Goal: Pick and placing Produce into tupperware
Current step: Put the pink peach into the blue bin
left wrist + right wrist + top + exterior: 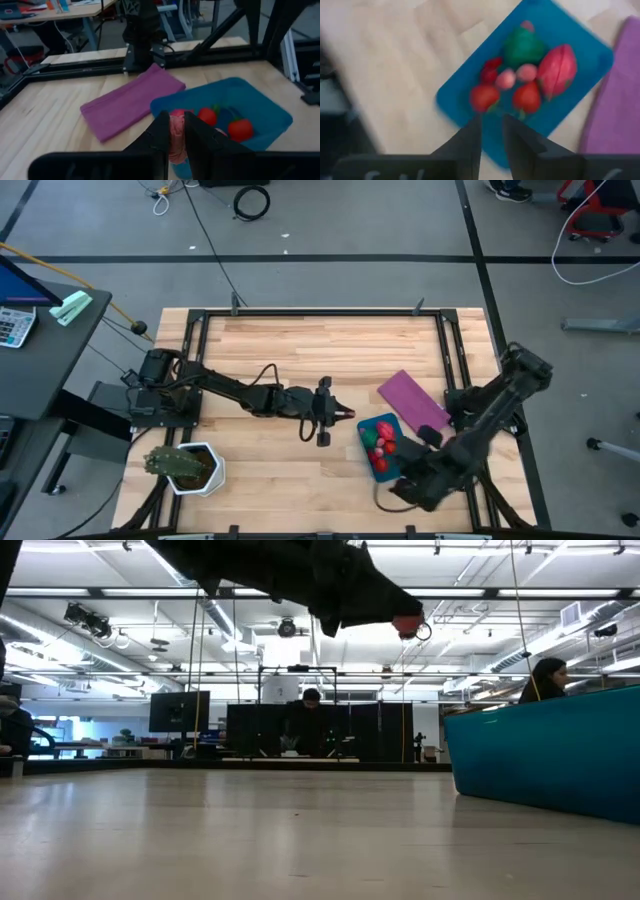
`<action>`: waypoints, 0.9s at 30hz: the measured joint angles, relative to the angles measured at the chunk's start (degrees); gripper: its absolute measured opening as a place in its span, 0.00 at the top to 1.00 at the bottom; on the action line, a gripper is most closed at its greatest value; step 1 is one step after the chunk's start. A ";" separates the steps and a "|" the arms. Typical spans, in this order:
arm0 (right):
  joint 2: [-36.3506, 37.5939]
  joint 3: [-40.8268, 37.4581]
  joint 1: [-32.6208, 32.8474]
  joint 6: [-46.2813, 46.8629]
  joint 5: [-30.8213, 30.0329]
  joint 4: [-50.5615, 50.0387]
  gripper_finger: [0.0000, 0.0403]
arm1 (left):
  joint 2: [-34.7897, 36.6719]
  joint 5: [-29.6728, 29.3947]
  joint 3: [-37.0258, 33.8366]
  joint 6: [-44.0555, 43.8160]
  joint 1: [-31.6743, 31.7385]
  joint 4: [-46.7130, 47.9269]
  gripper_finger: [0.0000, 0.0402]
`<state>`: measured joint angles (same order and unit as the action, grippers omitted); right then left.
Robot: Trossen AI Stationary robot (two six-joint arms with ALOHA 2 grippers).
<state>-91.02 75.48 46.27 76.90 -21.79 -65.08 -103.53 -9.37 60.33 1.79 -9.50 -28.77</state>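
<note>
The teal tupperware (392,470) sits right of the table's middle and holds several red, pink and green produce pieces (525,65). My left gripper (340,415) hovers just left of the tupperware's far corner, raised off the table, shut on a small pink-red produce piece (176,134). The low view shows that piece (407,625) high above the tabletop. My right gripper (492,132) is above the tupperware's near end (400,480), fingers slightly apart and holding nothing. My left gripper pinches the pink-red piece (176,137) between its two fingers (160,135), which reach level from the table's left toward the tupperware. The piece is lifted clear of the table and pokes out a little past the fingertips (348,414).
A flat purple sheet (412,400) lies against the tupperware's far side. A cactus in a white pot (187,467) stands at the near left corner. Black frame rails (330,311) border the table. Bare wood spreads across the middle and the far side. People are in the room behind (545,680).
</note>
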 joint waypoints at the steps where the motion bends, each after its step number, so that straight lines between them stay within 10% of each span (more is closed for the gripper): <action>1: 1.39 0.00 1.18 0.04 0.15 -0.04 0.80 | 0.00 0.00 0.29 -0.15 0.00 -0.02 0.89; 14: 13.96 0.00 14.60 -1.74 -31.48 -4.10 0.80 | -14.79 5.35 16.60 -4.25 -0.79 2.04 0.89; 27: 14.58 0.00 14.34 -8.53 -35.47 -4.59 0.79 | -22.27 5.38 26.41 -4.20 -1.61 16.89 0.76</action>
<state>-76.44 75.48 60.61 68.37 -57.26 -69.67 -125.80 -3.99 86.74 -2.41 -11.11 -11.88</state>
